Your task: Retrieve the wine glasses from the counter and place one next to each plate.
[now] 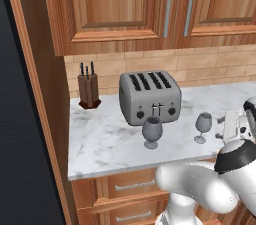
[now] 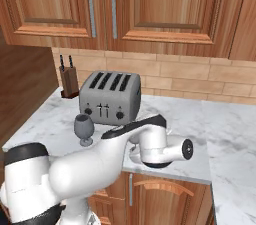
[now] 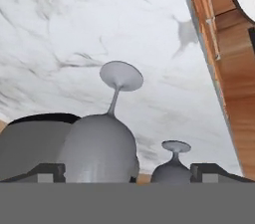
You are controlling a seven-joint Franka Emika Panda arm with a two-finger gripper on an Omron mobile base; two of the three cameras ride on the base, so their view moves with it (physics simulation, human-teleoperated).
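Two wine glasses on the table, gripper spread wide and empty

Two dark fingertips [image 3: 49, 172] stand far apart at the bottom of the hand view, so we read our gripper [image 3: 128, 172] as fully spread with nothing clamped in it. The view is rolled, and the glasses appear upside down in it. The nearer wine glass [image 3: 99, 146] fills the space between the fingertips, closer to the left one, its stem and round foot pointing up the picture; we cannot tell whether either fingertip touches the bowl. The farther wine glass [image 3: 172, 168] shows smaller, just beside the right fingertip.

From the left base camera, our hand sits at the right edge of the picture, just right of the right-hand glass [image 1: 202, 127]. That glass stands upright on the marble table [image 1: 100, 144], to the right of the toaster [image 1: 150, 96] and a little in front of it. The other glass [image 1: 152, 132] stands upright directly in front of the toaster, near the table's front edge.

From the right base camera, that second glass [image 2: 84, 128] again stands before the toaster's left front corner, while our arm crosses in front of the toaster's right side.

A knife block [image 1: 88, 90] stands left of the toaster against the tiled wall, well apart from both glasses.
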